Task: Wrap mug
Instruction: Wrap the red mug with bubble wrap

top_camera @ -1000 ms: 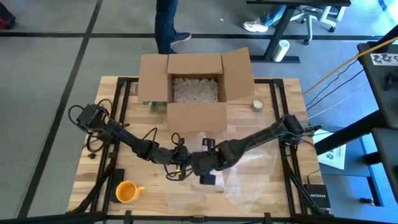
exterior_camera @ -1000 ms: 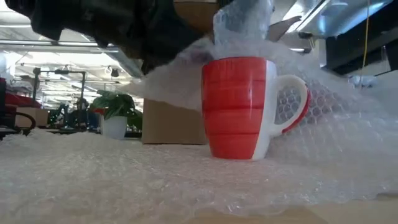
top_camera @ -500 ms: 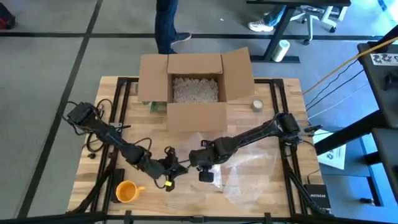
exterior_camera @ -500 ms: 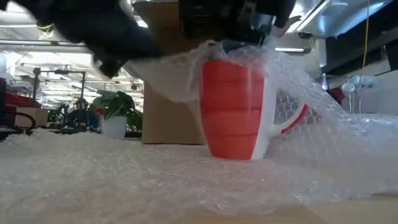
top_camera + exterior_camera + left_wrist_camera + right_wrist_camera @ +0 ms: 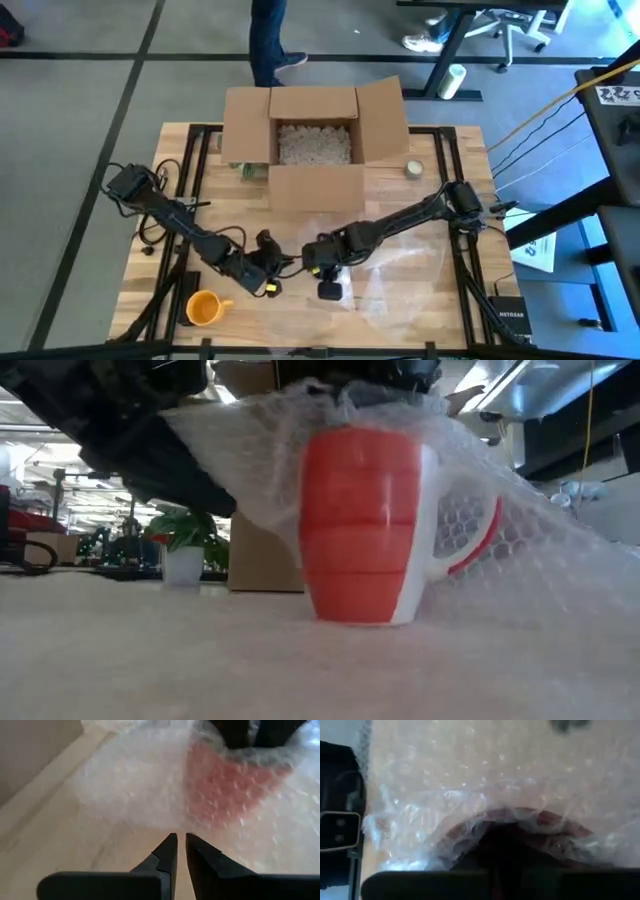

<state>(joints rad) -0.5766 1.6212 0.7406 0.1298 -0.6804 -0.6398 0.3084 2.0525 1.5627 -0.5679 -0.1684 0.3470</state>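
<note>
Mug point(image 5: 365, 525): upright, draped in bubble wrap point(image 5: 530, 550).
Right gripper point(image 5: 312, 257): above mug, pinching wrap.
Left gripper point(image 5: 180, 842): beside mug, pressed together.

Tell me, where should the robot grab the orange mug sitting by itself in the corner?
Probably by its handle or rim. The orange mug seems to sit upright with its mouth open to the top and its handle sticking out toward the table's middle. The left end effector is nearest, so it could come down from above and pinch the rim on the handle side.

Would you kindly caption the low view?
Bubble wrap draped over an upright red mug on the table.
</note>
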